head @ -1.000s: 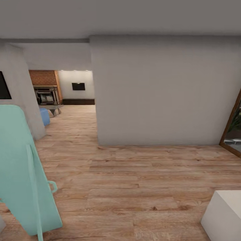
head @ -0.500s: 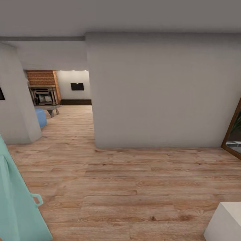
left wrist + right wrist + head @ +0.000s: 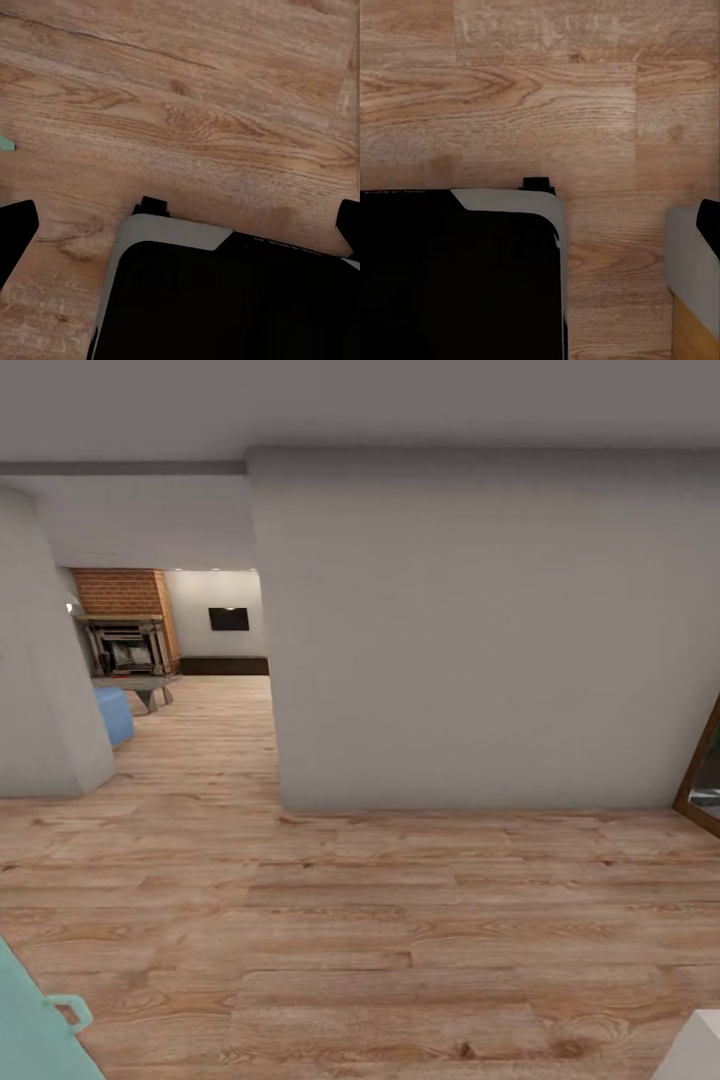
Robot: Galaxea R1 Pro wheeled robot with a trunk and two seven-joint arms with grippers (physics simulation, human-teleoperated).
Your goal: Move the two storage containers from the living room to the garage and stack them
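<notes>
The robot is on its way through the house, and the step in hand looks to be the drive toward the living room, where the two storage containers have to be fetched; no container appears in these pictures, so I cannot say where they stand. The head view looks over a light wood plank floor [image 3: 400, 920] toward a grey wall block [image 3: 480, 640]. Beside this block a passage opens, and far down it stand a brick fireplace [image 3: 125, 625] and a blue seat [image 3: 113, 715]. A turquoise object [image 3: 40, 1030] sits at the lower corner on the robot's left side, and a white corner [image 3: 695, 1050] on its right. In the left wrist view the left pincer [image 3: 180, 232] shows two dark fingertips [image 3: 15, 232] far apart with only floor and the robot's own base between them, so it is wide open and holds nothing. In the right wrist view only one dark tip [image 3: 711, 217] is visible, so I cannot tell the state of the right pincer. The next move probably calls for steering into the passage while keeping away from the wall corner.
</notes>
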